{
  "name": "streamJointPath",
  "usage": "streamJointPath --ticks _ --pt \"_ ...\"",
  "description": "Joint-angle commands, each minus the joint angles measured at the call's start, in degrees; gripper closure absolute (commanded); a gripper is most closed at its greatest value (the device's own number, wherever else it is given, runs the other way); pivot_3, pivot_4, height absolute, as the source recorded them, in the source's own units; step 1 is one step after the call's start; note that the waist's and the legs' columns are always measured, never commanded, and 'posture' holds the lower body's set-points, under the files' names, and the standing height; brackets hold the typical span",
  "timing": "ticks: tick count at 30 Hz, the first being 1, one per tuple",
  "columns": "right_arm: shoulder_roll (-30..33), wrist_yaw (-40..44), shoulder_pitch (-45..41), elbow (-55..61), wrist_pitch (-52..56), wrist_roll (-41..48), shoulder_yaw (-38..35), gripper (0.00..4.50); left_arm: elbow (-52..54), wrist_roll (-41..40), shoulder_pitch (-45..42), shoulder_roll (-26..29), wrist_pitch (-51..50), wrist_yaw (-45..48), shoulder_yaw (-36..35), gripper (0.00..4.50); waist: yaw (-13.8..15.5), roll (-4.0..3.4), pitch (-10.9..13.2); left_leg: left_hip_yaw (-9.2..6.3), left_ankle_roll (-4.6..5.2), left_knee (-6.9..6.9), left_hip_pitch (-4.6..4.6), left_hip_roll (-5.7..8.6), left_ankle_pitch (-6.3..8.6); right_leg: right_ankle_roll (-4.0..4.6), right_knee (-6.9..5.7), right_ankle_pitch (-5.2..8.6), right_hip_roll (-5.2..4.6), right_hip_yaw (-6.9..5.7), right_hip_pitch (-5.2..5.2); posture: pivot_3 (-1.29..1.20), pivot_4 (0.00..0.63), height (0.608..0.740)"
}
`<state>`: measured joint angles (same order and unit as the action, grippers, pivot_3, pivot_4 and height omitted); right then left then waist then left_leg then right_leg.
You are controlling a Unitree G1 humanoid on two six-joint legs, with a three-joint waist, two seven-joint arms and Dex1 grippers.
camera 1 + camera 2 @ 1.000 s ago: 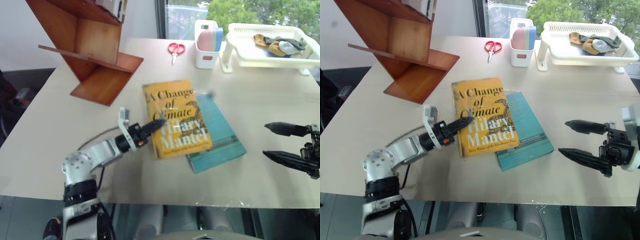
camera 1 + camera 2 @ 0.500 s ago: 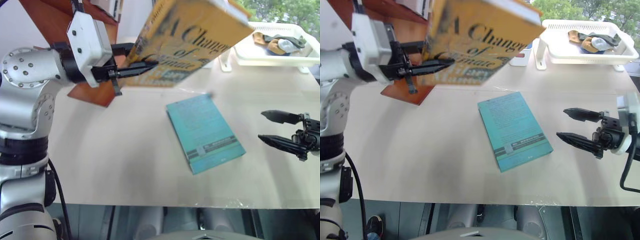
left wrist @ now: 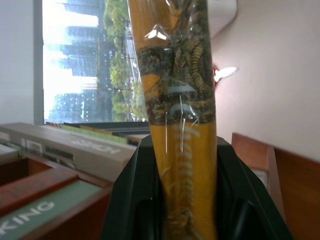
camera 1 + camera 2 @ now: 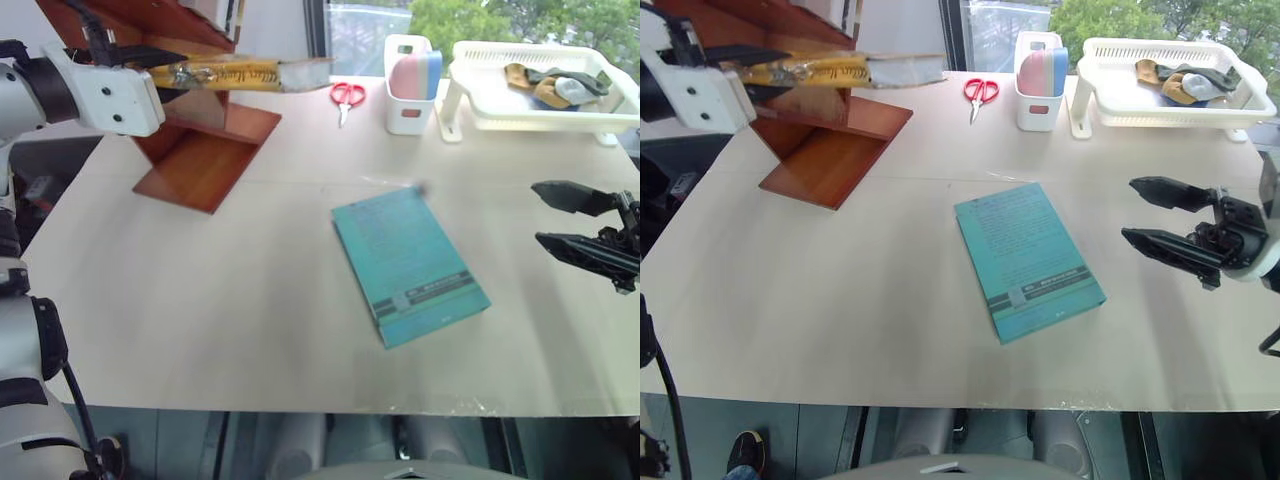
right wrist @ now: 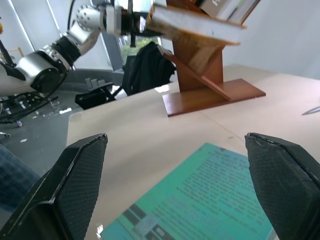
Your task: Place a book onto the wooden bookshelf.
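The pale table point(image 4: 200, 300) fills most of the head view, its near edge running straight across at 6 o'clock and its far edge meeting the window at 12, with a broad bare stretch of top along the left and near sides. At 10 to 11 o'clock stands the wooden bookshelf point(image 4: 205, 150), its flat base board ending in a sharp corner that points toward the table's middle, its slanted boards rising out of view. A white plastic tray point(image 4: 470, 105) sits at 1 to 2 o'clock near the far edge, holding small cloth items. A teal book point(image 4: 408, 265) lies flat just right of centre, its corners turned askew to the table edges, open table all around it. The book point(image 4: 225, 73) hangs in the air at 11 o'clock, seen edge-on and nearly level, its free end jutting past the shelf's front edge over the table. The left gripper point(image 3: 175, 165) is clamped tight on its spine end. The right gripper point(image 4: 585, 228) hovers at 3 o'clock above the table's right side, jaws spread wide and holding nothing. A white holder point(image 4: 412, 75) and red scissors point(image 4: 347, 97) lie at 12 o'clock.
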<state>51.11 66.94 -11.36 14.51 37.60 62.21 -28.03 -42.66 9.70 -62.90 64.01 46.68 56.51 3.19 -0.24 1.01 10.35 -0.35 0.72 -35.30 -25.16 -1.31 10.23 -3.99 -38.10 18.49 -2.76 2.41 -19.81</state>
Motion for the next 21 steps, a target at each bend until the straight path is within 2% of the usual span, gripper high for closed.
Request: streamJointPath --ticks 1,4,8,15,21 --pt "0.14 0.13 -1.15 -0.29 -0.23 0.90 -1.87 0.00 -4.63 1.34 -2.82 2.88 2.13 0.68 0.50 3.76 -0.31 0.00 0.00 0.00 0.00 -0.01 0.00 0.00 0.00 0.00 -0.01 0.00 0.00 0.00 0.00 0.00 0.150 0.740" --pt "0.00 0.05 -1.81 -0.46 -0.20 1.20 -1.72 0.00 -9.02 5.64 -4.16 4.29 3.48 -2.27 2.19 3.76 -0.45 0.01 0.01 0.01 0.00 -0.01 0.00 0.00 0.00 0.00 -0.04 0.00 0.00 0.00 -0.02 0.00 0.150 0.740" --pt "-0.39 -0.07 -2.50 -0.62 -0.40 1.04 -1.36 0.00 -14.39 9.94 -7.26 3.52 3.98 -7.05 4.04 3.76 -0.49 0.01 0.01 0.00 0.00 -0.02 0.00 0.00 0.00 -0.01 -0.07 0.00 0.01 0.00 -0.02 0.00 0.150 0.740" --pt "-0.73 -0.42 -3.58 -0.34 -0.11 2.07 -2.04 0.00 -20.41 18.66 -12.51 2.66 0.18 -13.07 9.56 3.76 -0.53 0.05 0.03 0.04 0.00 -0.09 0.00 0.01 0.00 -0.02 -0.22 0.01 0.01 0.03 -0.08 0.00 0.150 0.740" --pt "-0.90 -1.22 -4.00 0.16 0.30 4.24 -2.90 0.00 -24.14 23.07 -14.09 3.38 -2.62 -17.56 12.43 3.76 -0.61 0.05 0.03 0.15 -0.01 -0.14 0.00 -0.01 -0.01 -0.01 -0.64 0.02 0.01 0.15 -0.33 0.00 0.150 0.740"
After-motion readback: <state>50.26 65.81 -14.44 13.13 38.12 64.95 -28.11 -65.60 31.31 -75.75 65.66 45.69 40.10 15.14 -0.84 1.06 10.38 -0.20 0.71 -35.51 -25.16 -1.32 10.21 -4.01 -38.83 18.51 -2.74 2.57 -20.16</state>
